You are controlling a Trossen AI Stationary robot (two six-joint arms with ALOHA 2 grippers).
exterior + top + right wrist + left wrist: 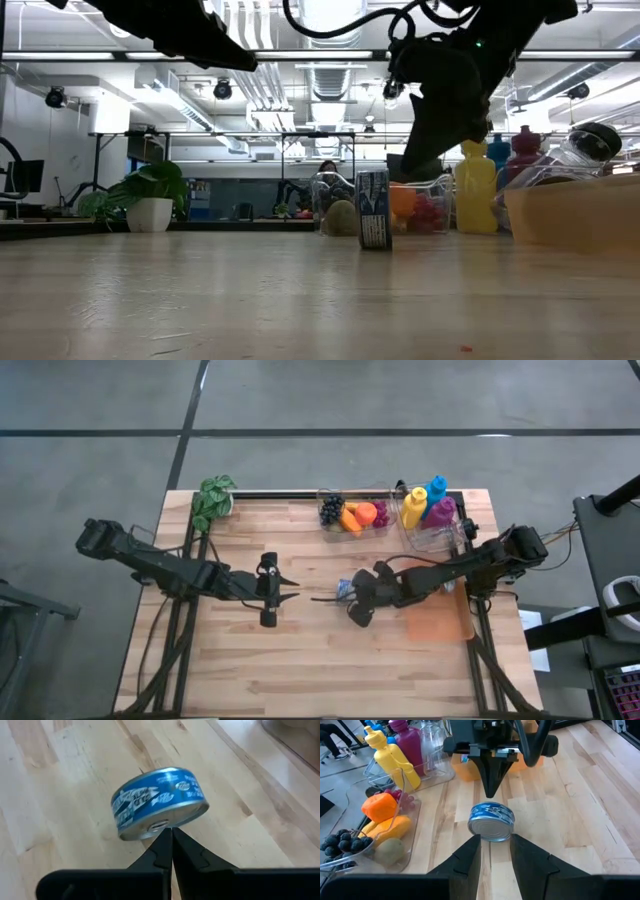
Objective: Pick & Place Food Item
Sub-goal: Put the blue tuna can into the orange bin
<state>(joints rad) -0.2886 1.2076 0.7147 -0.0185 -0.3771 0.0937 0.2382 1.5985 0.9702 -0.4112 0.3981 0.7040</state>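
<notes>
A blue-labelled tin can point(492, 821) stands on its curved side wall on the wooden table point(300, 660), near the middle, with one silver end facing my left arm. It shows upright and edge-on in the low view point(373, 208). My right gripper point(490, 794) is shut and slants down from the table's right, its tips just above the can's upper side; a small gap shows between them. My left gripper point(493, 851) stands open a short way left of the can point(345, 590), pointing at it, with nothing between its fingers.
At the far edge stand a clear bin of fruit point(355, 515) and a clear bin of coloured bottles point(430, 510). A potted plant point(213, 500) sits at the far left corner. An orange tray point(438, 615) lies by the right edge.
</notes>
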